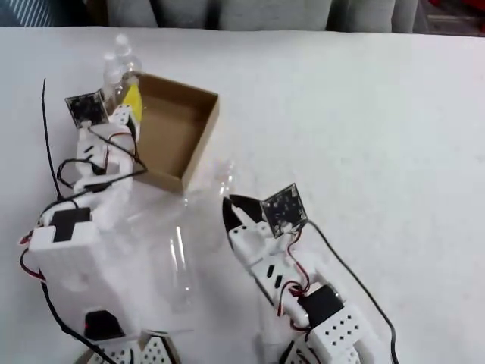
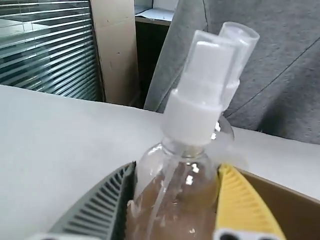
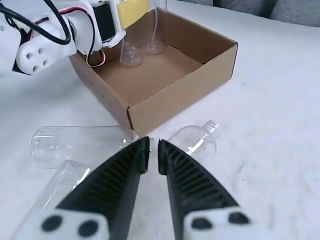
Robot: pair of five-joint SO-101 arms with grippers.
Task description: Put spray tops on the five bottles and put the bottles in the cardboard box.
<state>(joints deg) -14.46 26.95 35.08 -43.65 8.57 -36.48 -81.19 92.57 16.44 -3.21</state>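
right gripper [image 3: 153, 145]: black fingers nearly shut, only a thin gap between the tips, holding nothing; it sits low over the table [image 1: 364, 114].
bare bottle [image 3: 192, 142]: on its side just past the fingertips, threaded neck uncovered, near the box's near corner.
other loose bottles: a long bottle [image 3: 75, 142] and a third bottle [image 3: 55, 187], both lying on the table beside it.
handling: likely light, thin-walled, smooth and round, so apt to roll or slip out of a pinch; better taken across the belly below the shoulder than by the thread.
box [image 3: 185, 95]: open top and low stiff walls, whose edges could catch a bottle brought in low.
left gripper [image 2: 175, 192]: grey and yellow fingers closed on a held bottle [image 2: 170, 170], which stands upright in the box's far corner with its spray top [image 2: 197, 100] on.
second bottle [image 2: 240, 40]: just behind it, also topped.
room: the box floor's near half looks able to take more; coming in over the near and right walls keeps away from the left arm.
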